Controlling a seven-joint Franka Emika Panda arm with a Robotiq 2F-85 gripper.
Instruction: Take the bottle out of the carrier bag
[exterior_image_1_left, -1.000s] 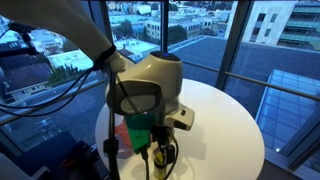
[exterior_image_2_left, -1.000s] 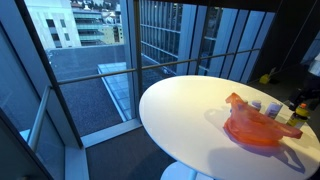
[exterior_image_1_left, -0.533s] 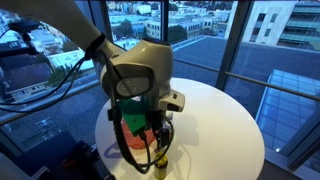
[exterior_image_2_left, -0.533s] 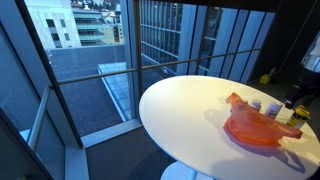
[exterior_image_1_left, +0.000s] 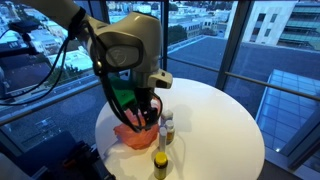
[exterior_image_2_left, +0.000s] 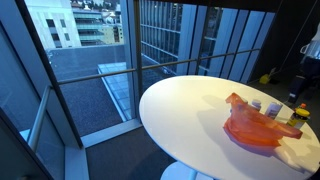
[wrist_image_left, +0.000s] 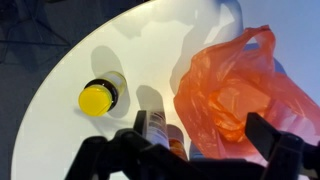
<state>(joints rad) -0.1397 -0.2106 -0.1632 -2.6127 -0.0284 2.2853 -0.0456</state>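
Since the small amber-yellow bottle (exterior_image_1_left: 160, 164) stands outside the slumped orange-red carrier bag (exterior_image_1_left: 133, 137), the claw (wrist_image_left: 200, 125) hangs wide and empty

The amber-yellow bottle (exterior_image_1_left: 160, 167) stands upright; the orange-red carrier bag (wrist_image_left: 235, 95) lies slumped nearby.

1. The soft, translucent orange-red carrier bag (wrist_image_left: 236, 92), at the right of the wrist view, is plain and unpatterned.
2. The small amber-yellow bottle (wrist_image_left: 98, 97), at left centre, has a bright yellow top.
3. The round glossy table (wrist_image_left: 130, 45) is plain white.
4. The two little bottles (exterior_image_1_left: 167, 124), at the centre of an exterior view, have pale caps.
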